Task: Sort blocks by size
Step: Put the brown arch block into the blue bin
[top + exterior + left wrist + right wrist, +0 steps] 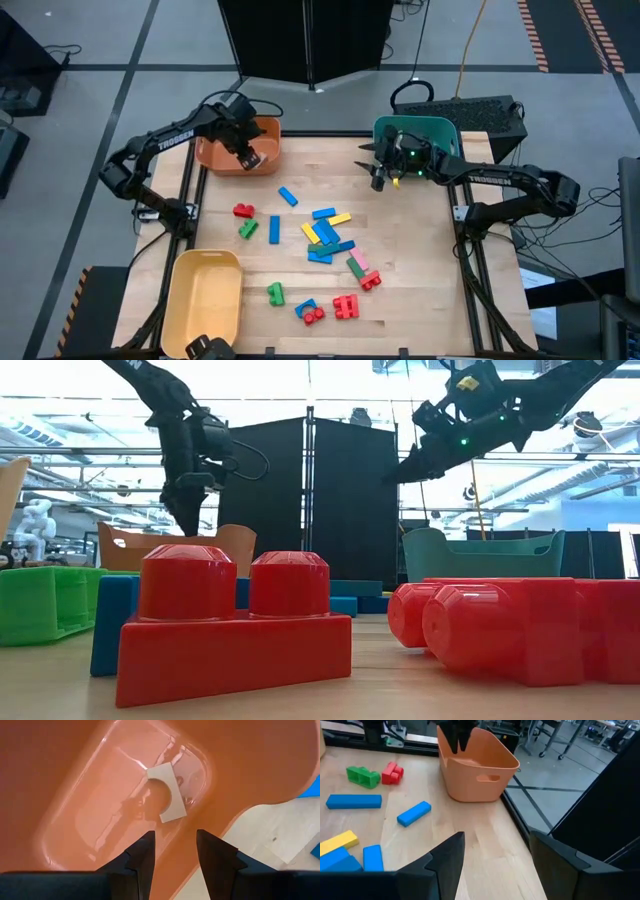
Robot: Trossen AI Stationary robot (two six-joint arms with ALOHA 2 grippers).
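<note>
The tabletop (pixel 420 260) is light wood on a black frame, standing on a grey floor with dark seams. Bins sit at three corners: orange bin (pixel 240 150) at 11 o'clock, teal bin (pixel 425 132) at 1 o'clock, yellow bin (pixel 205 295) at 7 o'clock. The blocks (pixel 325 240) lie loose around the tabletop centre, spreading toward 6 o'clock; none touches a bin wall.

The left gripper (pixel 250 157) hangs over the orange bin, fingers (pixel 142 857) apart and holding nothing. One pale arch block (pixel 167 792) lies on the bin floor.

The right gripper (pixel 380 172) is raised just beside the teal bin's front edge, fingers (pixel 447 857) apart and holding nothing.

Behind the tabletop, at 12 o'clock, stands a black panel (pixel 345 500). The low view shows a bright ceiling with rails and workshop fittings beyond.
</note>
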